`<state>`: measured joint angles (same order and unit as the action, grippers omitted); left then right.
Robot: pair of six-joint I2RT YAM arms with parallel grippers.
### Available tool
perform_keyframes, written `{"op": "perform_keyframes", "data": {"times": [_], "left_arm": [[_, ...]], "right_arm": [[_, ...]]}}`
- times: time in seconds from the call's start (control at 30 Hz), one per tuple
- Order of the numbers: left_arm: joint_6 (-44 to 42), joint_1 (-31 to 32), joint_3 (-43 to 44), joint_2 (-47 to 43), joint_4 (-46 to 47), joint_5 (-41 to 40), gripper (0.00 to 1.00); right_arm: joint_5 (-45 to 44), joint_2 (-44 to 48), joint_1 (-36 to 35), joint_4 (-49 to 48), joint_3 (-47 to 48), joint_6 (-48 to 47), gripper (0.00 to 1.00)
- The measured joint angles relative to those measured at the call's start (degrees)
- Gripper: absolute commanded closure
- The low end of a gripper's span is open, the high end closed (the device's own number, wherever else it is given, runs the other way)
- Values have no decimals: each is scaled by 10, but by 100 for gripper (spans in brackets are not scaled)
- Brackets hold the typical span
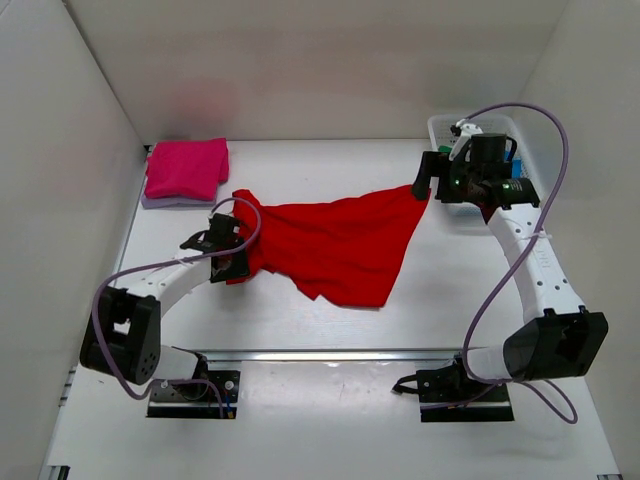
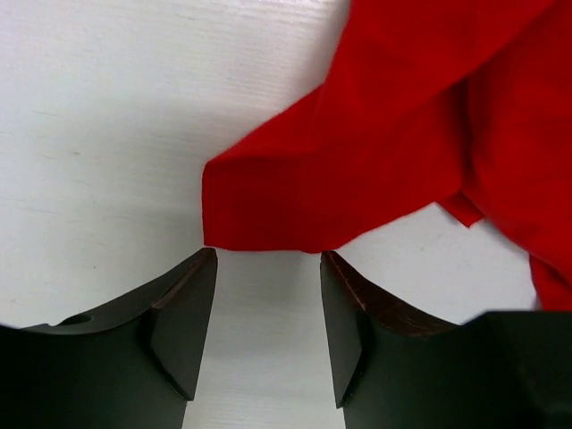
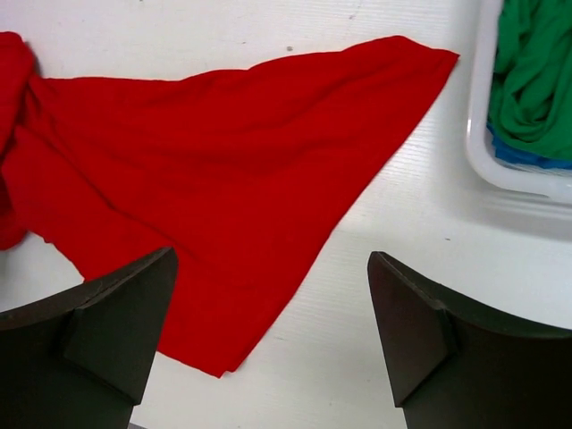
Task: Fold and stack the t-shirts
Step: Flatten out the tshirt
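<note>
- My left gripper point(image 2: 266, 332), half open and empty, sits just short of a corner of the soft bright red cloth t-shirt point(image 1: 335, 245), which lies rumpled between my arms.
- My right gripper point(image 3: 273, 335) gapes wide, empty, over its far corner.
- Light, limp cloth: I'd pinch corner hems.

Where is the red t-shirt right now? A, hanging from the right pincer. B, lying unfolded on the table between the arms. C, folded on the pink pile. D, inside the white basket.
B: the red t-shirt lies unfolded on the table, and both the left pincer and the right pincer are open, gripping nothing.
</note>
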<state>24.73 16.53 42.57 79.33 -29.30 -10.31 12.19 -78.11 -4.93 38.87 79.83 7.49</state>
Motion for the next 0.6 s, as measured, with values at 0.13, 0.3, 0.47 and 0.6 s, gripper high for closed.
{"op": "perform_keyframes", "data": {"times": [0.13,0.3,0.47,0.6], "left_arm": [[6,-1,-1,21,21,-14,38],[8,-3,-2,54,28,-26,37],[8,-13,-8,58,42,-24,55],[10,-16,-1,68,50,-14,100]], "right_arm": [[8,9,-3,-10,-23,2,16],[10,10,-1,-13,-31,3,16],[12,11,1,-17,-33,3,17],[13,11,-5,-16,-34,5,18]]}}
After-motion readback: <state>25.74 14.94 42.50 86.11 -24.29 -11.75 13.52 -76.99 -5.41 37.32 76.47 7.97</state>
